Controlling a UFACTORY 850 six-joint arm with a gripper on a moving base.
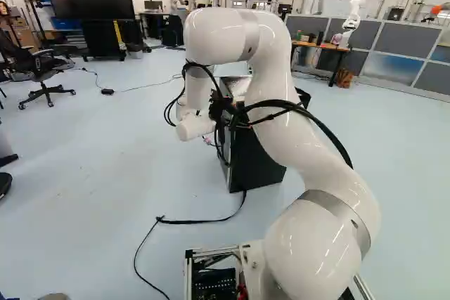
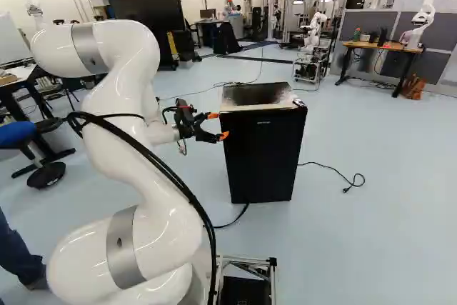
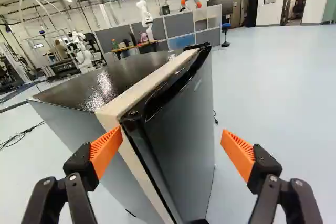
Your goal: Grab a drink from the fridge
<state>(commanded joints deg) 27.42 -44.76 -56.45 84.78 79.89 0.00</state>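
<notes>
the black fridge (image 2: 264, 155) stands upright on the pale floor (image 2: 378, 233), to the right of the white arm (image 2: 153, 198) in the right base view. by its top corner the gripper (image 2: 219, 125) is open, orange pads (image 3: 106, 149) well apart, the door (image 3: 184, 129) partly between them. one pad overlaps that corner; from here i can't tell if they touch.

Fridge door (image 3: 181, 140) between spread fingers (image 3: 105, 150)
</notes>
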